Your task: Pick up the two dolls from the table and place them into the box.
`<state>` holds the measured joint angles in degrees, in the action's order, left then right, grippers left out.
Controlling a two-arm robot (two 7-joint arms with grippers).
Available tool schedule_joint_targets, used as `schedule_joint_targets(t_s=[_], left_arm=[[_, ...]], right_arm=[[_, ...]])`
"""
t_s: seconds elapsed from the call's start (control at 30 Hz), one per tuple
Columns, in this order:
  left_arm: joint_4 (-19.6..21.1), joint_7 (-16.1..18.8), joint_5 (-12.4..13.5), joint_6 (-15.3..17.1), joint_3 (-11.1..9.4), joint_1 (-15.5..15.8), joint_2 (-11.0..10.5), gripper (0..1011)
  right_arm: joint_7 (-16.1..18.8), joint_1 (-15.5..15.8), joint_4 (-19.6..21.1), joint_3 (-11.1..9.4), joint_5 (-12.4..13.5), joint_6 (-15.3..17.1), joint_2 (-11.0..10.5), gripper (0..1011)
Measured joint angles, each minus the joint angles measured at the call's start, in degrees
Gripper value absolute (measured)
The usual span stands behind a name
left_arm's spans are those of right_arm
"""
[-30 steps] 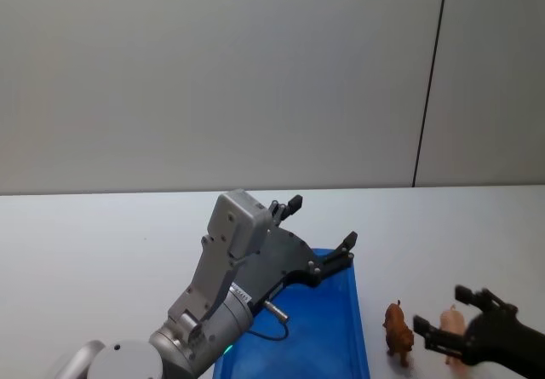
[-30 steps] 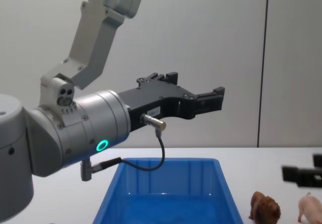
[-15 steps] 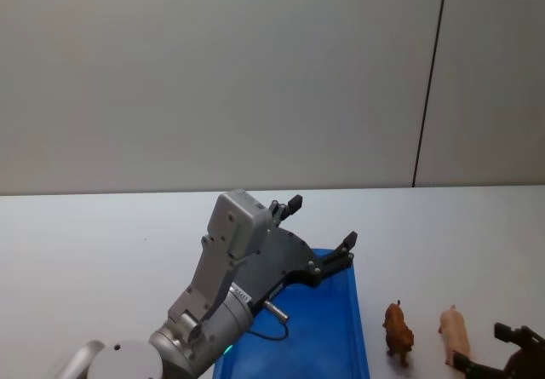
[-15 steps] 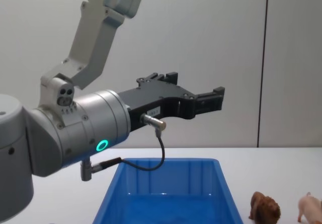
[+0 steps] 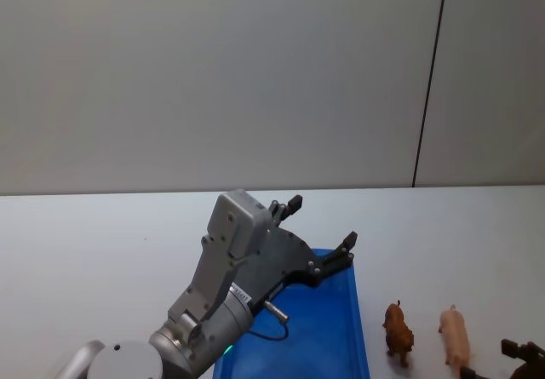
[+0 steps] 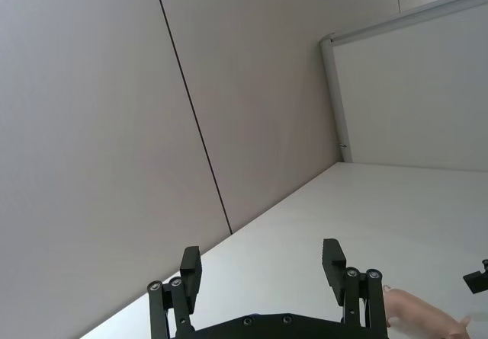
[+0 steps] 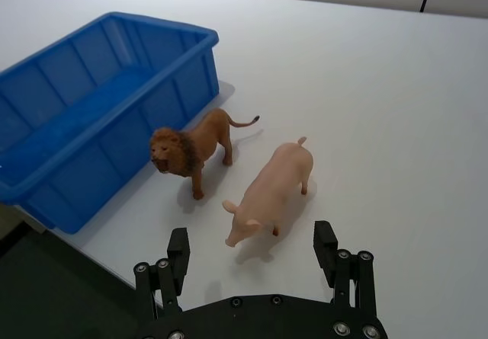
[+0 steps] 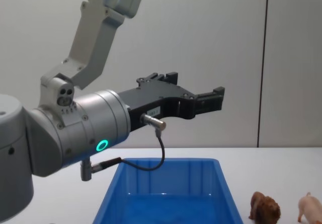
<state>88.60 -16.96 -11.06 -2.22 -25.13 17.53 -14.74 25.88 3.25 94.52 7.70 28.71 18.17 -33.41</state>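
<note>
Two dolls stand on the white table (image 5: 119, 226) just right of the blue box (image 5: 345, 298): a reddish-brown lion (image 5: 398, 331) nearer the box and a pale pink pig (image 5: 455, 338) beside it. My right gripper (image 7: 252, 251) is open, held a short way back from the pig (image 7: 271, 190) and lion (image 7: 192, 150), touching neither. At the lower right corner of the head view, part of my right gripper (image 5: 524, 355) shows. Above the box (image 8: 171, 160) my left gripper (image 8: 195, 85) hangs open and empty.
A plain grey wall with a dark vertical seam stands behind the table. White tabletop (image 7: 381, 87) stretches free to the right of and beyond the dolls. The box's wall (image 7: 99, 164) is close beside the lion.
My right gripper has drawn back from over the pig toward the table's near right edge, leaving the chest view. The dolls and the left arm have not moved.
</note>
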Motion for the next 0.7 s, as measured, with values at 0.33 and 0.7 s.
schedule_joint_targets(t_s=[0.33,0.7], left_arm=[[0.0,0.0,0.0,0.0,0.0,0.0,0.0,1001],[0.0,0.0,0.0,0.0,0.0,0.0,0.0,1001]], right_arm=[[0.0,-2.8,-4.3,1.9,-1.8,1.4,2.4,1001],[-0.1,-5.7,-8.0,3.5,-3.3,0.8,4.8,1001]])
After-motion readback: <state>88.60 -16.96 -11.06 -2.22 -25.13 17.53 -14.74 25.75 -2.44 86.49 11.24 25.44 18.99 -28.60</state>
